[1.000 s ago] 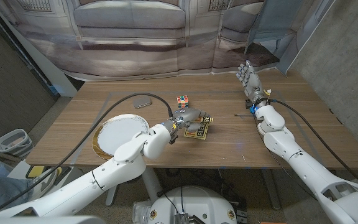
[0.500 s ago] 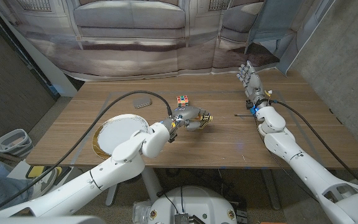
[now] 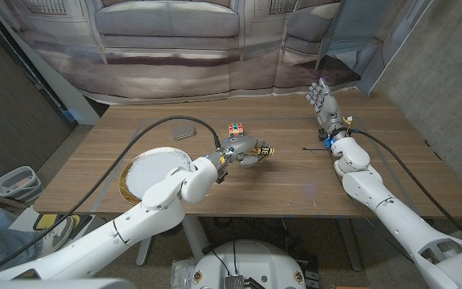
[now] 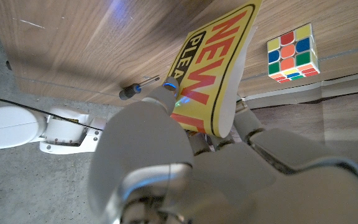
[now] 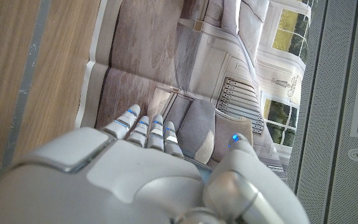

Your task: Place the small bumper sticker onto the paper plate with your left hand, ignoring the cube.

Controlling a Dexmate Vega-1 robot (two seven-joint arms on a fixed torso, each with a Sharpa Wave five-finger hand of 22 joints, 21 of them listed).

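Head view: we see the left hand has lifted the bumper sticker off the bench beside the cube; paper plate comes next; right hand idle, fingers apart, empty. Left wrist view: fingers pinch the sticker.

The left arm reaches to the table's middle, its left hand pinching the bumper sticker. At the far right, the right hand is empty, fingers extended together.
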